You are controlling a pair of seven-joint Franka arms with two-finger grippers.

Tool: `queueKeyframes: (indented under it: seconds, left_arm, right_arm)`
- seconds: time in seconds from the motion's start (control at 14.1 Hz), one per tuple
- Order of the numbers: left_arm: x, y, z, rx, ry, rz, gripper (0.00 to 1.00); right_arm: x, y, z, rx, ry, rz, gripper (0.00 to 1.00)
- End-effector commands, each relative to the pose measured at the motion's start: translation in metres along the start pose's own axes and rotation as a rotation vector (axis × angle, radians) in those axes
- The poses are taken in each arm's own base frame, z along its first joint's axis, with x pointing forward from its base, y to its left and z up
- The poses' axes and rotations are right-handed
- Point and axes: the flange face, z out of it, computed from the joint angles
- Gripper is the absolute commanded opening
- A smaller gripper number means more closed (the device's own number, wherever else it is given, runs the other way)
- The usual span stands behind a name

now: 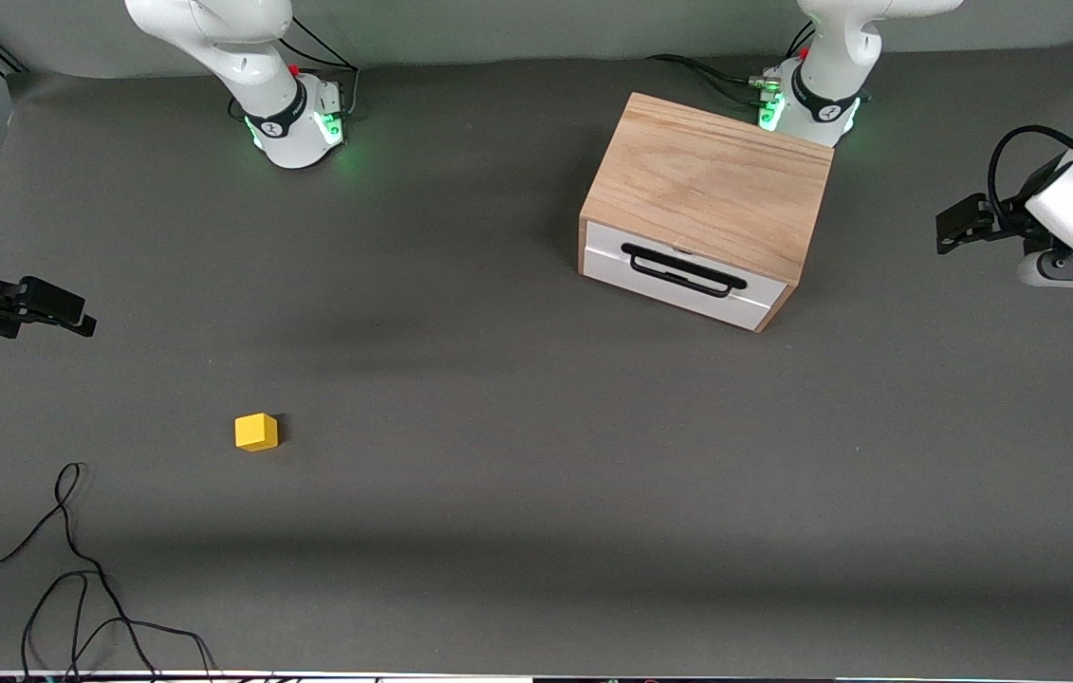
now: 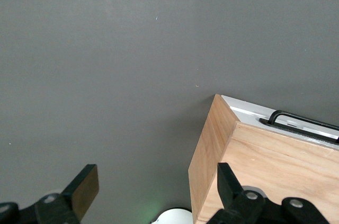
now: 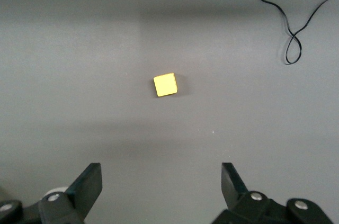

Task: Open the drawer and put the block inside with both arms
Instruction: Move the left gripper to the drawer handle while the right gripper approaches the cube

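The light-oak box (image 1: 707, 185) stands toward the left arm's end of the table. Its drawer (image 1: 688, 285) is shut, with the black bar handle (image 1: 683, 268) facing the front camera. The yellow block (image 1: 256, 432) lies on the mat toward the right arm's end, nearer to the front camera than the box. My left gripper (image 2: 156, 176) is open and empty, high over the mat beside a corner of the box (image 2: 265, 166). My right gripper (image 3: 160, 173) is open and empty, high over the mat, with the block (image 3: 165, 84) below. Both grippers show in the front view.
A loose black cable (image 1: 71, 569) lies near the front edge at the right arm's end, and it also shows in the right wrist view (image 3: 288, 17). My black grippers reach in at both table ends (image 1: 33, 308) (image 1: 968, 223). The arm bases (image 1: 294, 123) (image 1: 811, 104) stand along the back.
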Motion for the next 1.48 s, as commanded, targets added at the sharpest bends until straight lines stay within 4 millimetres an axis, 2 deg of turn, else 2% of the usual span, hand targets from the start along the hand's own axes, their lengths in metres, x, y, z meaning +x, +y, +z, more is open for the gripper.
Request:
queueKeyframes:
  seconds: [0.0,0.28,0.42,0.71,0.92,0.99,1.27,1.41]
  left_arm:
    - [0.0,0.003,-0.003,0.002,0.003,-0.01,1.0]
    - [0.001,0.003,-0.002,0.002,0.001,-0.01,1.0]
    - [0.001,0.003,-0.001,0.002,0.0,-0.01,1.0]
    - [0.001,0.01,-0.002,0.002,-0.006,0.002,1.0]
    - [0.003,0.012,0.002,-0.001,-0.017,-0.011,1.0]
    - [0.001,0.024,0.0,0.004,-0.018,-0.048,1.0]
    - [-0.014,0.137,0.0,0.057,-0.003,-0.359,1.0]
    - [-0.022,0.182,0.007,0.07,0.006,-0.526,1.0]
  right_arm:
    - [-0.001,0.009,-0.003,0.012,-0.004,-0.012,1.0]
    - [0.0,0.01,-0.003,0.01,-0.004,-0.01,1.0]
    - [0.005,0.01,0.004,0.011,-0.013,-0.014,1.0]
    - [0.02,0.014,0.048,0.014,-0.074,-0.006,1.0]
    - [0.029,0.014,0.07,0.008,-0.073,-0.008,1.0]
    - [0.029,0.014,0.074,0.006,-0.073,-0.009,1.0]
    - [0.028,0.015,0.096,0.007,-0.084,-0.009,1.0]
    - [0.026,0.014,0.104,0.009,-0.081,-0.009,1.0]
